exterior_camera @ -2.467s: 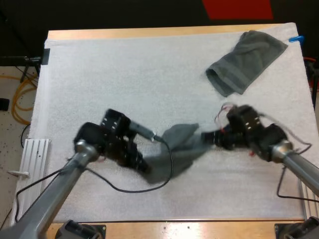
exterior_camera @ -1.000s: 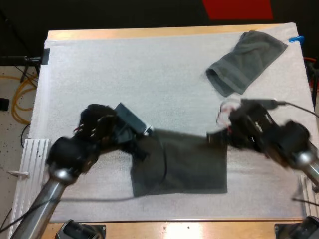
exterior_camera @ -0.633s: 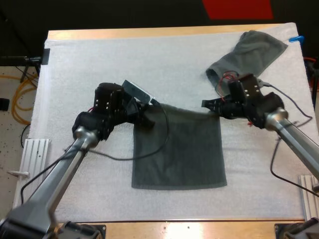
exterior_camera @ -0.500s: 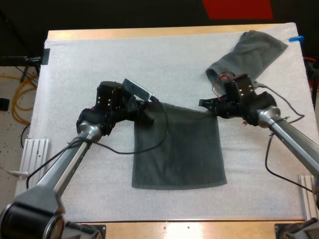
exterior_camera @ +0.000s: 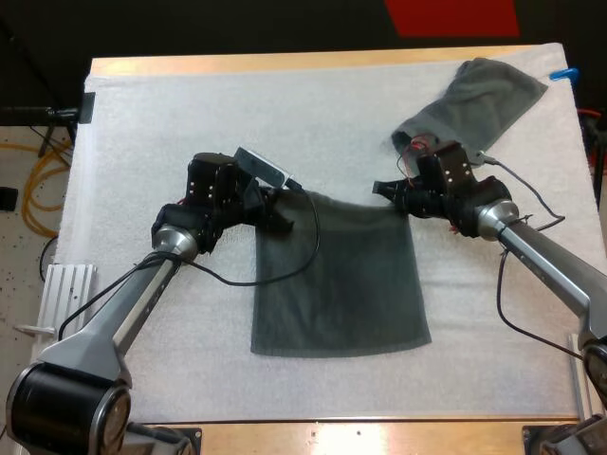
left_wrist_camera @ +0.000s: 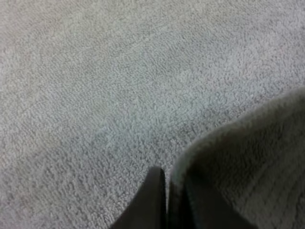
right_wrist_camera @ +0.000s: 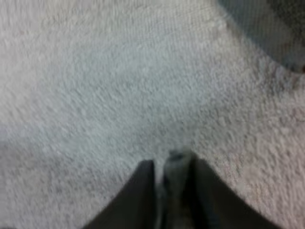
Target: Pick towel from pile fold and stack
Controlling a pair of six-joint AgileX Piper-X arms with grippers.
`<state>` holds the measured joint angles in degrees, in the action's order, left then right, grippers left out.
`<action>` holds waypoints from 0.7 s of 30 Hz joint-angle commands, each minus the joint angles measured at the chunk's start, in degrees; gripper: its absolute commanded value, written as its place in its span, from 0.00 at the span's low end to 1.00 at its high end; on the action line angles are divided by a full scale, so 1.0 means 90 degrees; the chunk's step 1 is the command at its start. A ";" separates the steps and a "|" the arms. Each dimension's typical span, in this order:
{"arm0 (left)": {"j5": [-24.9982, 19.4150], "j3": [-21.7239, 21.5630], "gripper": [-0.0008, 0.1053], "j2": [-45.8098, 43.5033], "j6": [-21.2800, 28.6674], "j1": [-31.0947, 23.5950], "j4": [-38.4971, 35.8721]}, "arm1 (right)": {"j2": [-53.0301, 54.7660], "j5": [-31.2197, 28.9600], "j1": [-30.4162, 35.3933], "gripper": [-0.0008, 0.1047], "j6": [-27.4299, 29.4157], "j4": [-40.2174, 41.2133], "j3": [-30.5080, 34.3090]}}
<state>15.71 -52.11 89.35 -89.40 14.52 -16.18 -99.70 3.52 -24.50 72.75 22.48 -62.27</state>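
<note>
A dark grey-green towel (exterior_camera: 337,275) lies spread flat on the white mat (exterior_camera: 190,123), roughly rectangular. My left gripper (exterior_camera: 282,216) is shut on its far left corner. In the left wrist view the towel's edge (left_wrist_camera: 238,167) is pinched between my fingers (left_wrist_camera: 150,202). My right gripper (exterior_camera: 387,194) is shut on the far right corner; in the right wrist view a sliver of towel (right_wrist_camera: 174,183) sits between the fingers (right_wrist_camera: 138,195). Both held corners are lifted slightly off the mat.
A second crumpled towel (exterior_camera: 469,118) lies at the mat's far right, close behind my right arm; its edge (right_wrist_camera: 267,28) shows beyond my right gripper. The table's wooden front edge (exterior_camera: 360,436) runs just below the spread towel.
The bunched towel has been pulled out flat between the two grippers, then drawn toward the far side of the table. Both grippers have kept hold of their corners throughout.
</note>
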 commanded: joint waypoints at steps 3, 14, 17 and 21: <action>-0.0072 -0.0201 0.25 -0.0026 0.0013 -0.0007 0.0008 | 0.0044 0.0056 0.0035 0.55 -0.0014 -0.0384 -0.0107; -0.0442 -0.1344 0.40 -0.0748 0.0176 -0.0007 -0.1442 | 0.0831 0.0020 0.0035 0.63 0.0810 -0.0071 -0.0878; -0.0442 -0.1355 0.40 -0.1243 0.0150 -0.0007 -0.1680 | 0.1295 0.0000 0.0035 0.63 0.1037 0.0280 -0.0880; -0.0442 -0.1355 0.40 -0.1978 0.0149 -0.0007 -0.2184 | 0.1881 -0.0055 0.0035 0.63 0.1161 0.0874 -0.0880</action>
<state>12.21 -63.84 72.14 -88.25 14.52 -35.35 -83.30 3.16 -24.50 82.46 29.53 -69.67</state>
